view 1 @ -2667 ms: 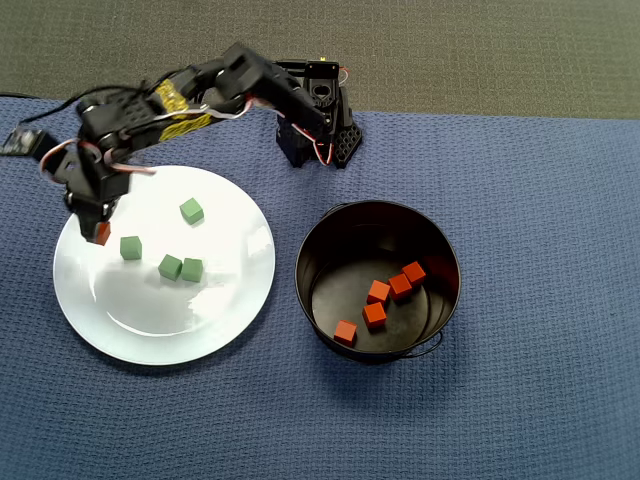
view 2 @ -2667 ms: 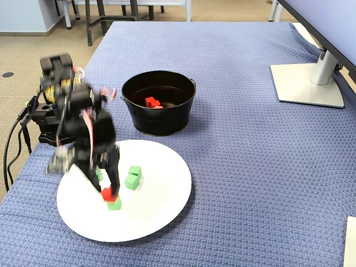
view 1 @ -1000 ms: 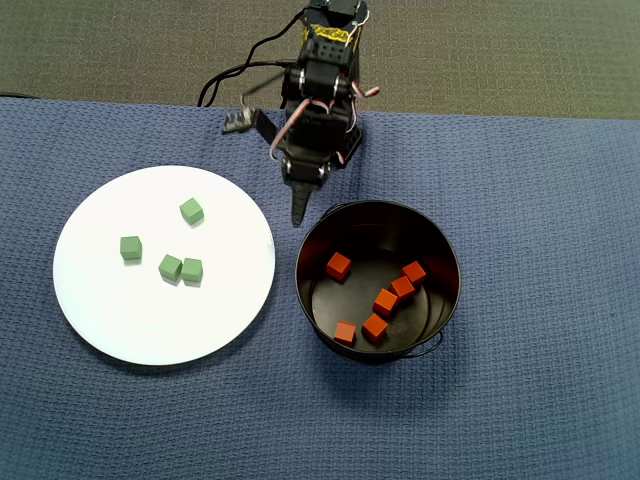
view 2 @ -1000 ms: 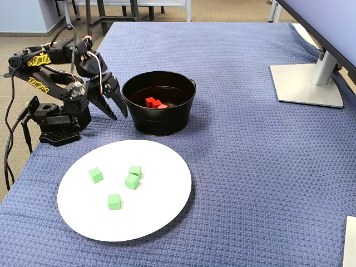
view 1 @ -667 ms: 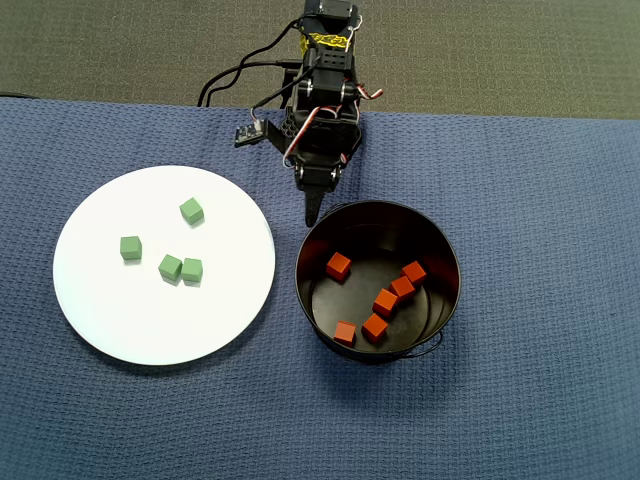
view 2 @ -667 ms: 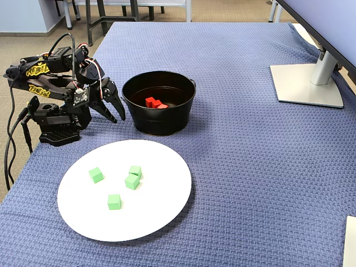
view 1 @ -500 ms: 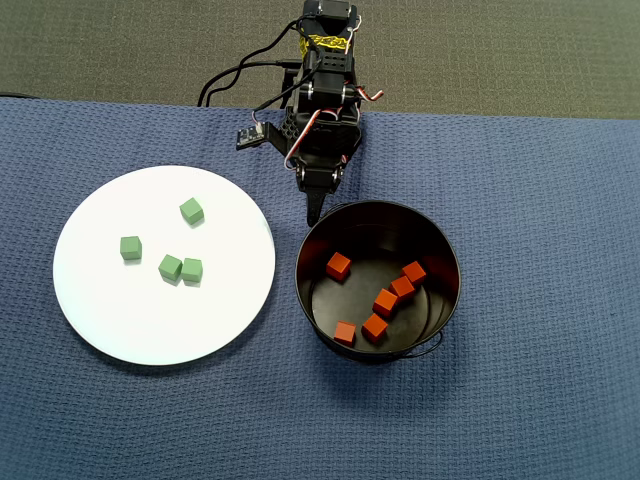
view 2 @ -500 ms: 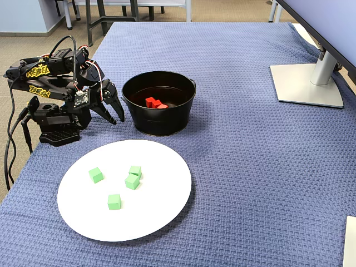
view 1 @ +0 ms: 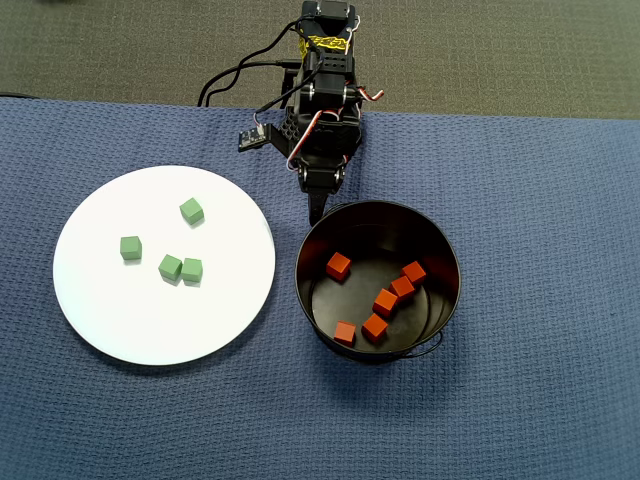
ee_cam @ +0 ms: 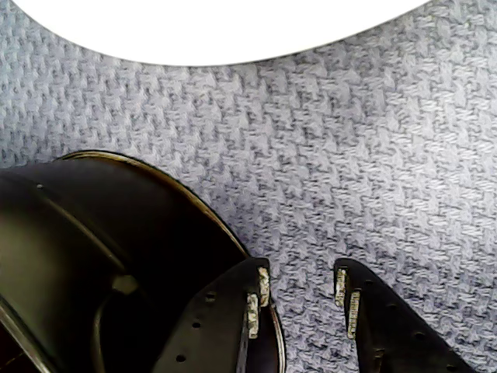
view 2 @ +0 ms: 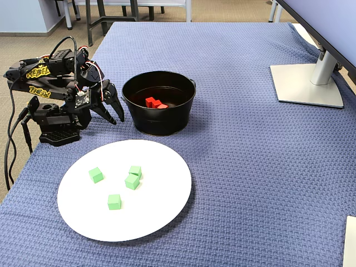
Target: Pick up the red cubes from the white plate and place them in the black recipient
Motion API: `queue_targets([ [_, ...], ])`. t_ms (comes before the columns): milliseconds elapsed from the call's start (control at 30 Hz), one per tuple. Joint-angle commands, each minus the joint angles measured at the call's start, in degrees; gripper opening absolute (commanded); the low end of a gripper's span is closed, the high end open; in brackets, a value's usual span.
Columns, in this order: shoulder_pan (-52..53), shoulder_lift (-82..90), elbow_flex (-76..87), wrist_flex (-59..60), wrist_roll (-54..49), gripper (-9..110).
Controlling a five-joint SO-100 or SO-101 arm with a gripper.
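Observation:
Several red cubes point(view 1: 384, 300) lie on the floor of the black recipient point(view 1: 299, 280); the fixed view shows a few of the red cubes point(view 2: 153, 103) inside the recipient point(view 2: 158, 119). The white plate point(view 1: 150, 320) holds only green cubes point(view 1: 180, 268). My gripper point(view 1: 318, 210) hangs low just outside the recipient's rim, on the side toward the arm's base. In the wrist view the gripper point(ee_cam: 301, 284) is open with only blue cloth between its fingers point(ee_cam: 353, 307), the recipient's rim point(ee_cam: 198, 210) is beside the left finger, and the plate's edge point(ee_cam: 217, 31) is at the top.
The arm's base point(view 2: 55, 128) and its cables point(view 1: 235, 80) sit at the table edge, with floor beyond. A monitor stand point(view 2: 308, 83) occupies the far right corner in the fixed view. Blue woven cloth point(view 1: 540, 200) covers the table.
The gripper held a red cube over the plate 2.7 s ago; that cube now lies in the recipient. Since then the arm has folded back toward its base, jaws open.

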Motion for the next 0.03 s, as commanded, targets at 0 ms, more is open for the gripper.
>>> queue_targets([
  [0,-1.0,0.4,-0.4,-0.4,0.0,0],
])
